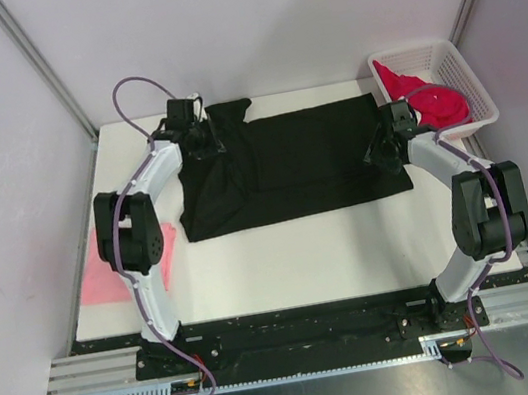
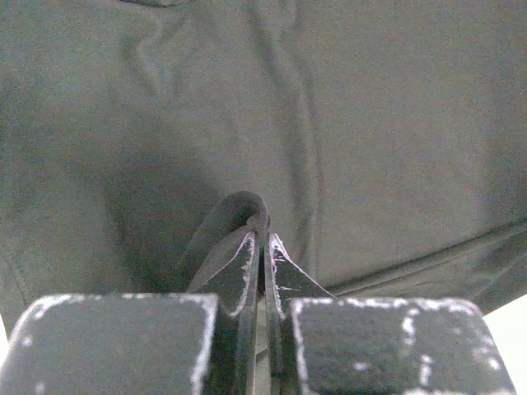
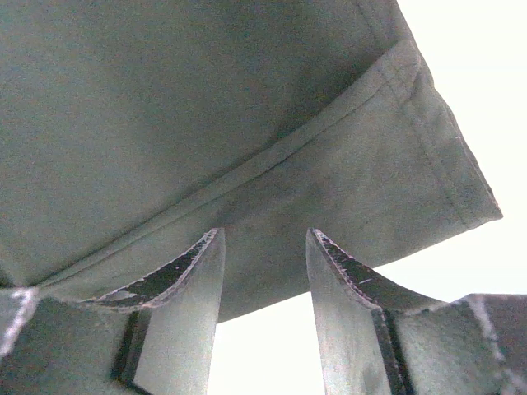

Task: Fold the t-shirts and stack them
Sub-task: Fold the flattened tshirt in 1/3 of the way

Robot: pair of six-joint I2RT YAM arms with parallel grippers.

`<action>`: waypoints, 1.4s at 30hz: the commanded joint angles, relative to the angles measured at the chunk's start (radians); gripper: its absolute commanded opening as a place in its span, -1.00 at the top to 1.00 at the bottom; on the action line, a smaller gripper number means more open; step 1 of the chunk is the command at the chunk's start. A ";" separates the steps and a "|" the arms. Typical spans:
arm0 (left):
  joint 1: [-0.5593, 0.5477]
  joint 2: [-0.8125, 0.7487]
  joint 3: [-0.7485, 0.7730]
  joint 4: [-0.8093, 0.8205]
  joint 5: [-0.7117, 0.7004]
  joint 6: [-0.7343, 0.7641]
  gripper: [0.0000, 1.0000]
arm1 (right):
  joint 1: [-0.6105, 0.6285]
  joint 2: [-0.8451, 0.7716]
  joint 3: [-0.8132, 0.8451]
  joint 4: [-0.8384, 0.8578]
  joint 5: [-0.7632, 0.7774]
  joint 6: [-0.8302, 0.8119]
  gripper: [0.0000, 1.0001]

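- A pink shirt (image 1: 100,279) is seen at the surface's (image 1: 285,265) left edge.
- The left tool (image 2: 262,224) is clamped on the black shirt (image 1: 299,166), which is spread mid-surface and judged mid-fold.
- The right tool (image 3: 263,239) is held wide at its hem.
- A red shirt (image 1: 425,101) is seen bunched in the basket (image 1: 473,81), not yet folded.

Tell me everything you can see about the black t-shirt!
The black t-shirt is soft, plain dark cloth, with no print showing. It lies spread sideways across the white table, mostly flat with some wrinkles and a stitched hem. The left gripper is shut, pinching a fold near its left end. The right gripper is open at its right hem.
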 commanded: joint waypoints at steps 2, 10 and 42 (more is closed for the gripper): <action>-0.003 0.018 0.054 0.042 0.034 0.046 0.88 | 0.007 -0.026 -0.006 0.014 0.013 -0.021 0.03; 0.006 0.041 0.061 0.070 -0.011 0.072 0.71 | 0.008 -0.044 -0.024 0.010 0.020 -0.029 0.03; 0.057 -0.731 -0.785 0.076 -0.158 -0.344 -0.22 | -0.331 -0.217 -0.347 0.150 -0.191 0.042 -0.01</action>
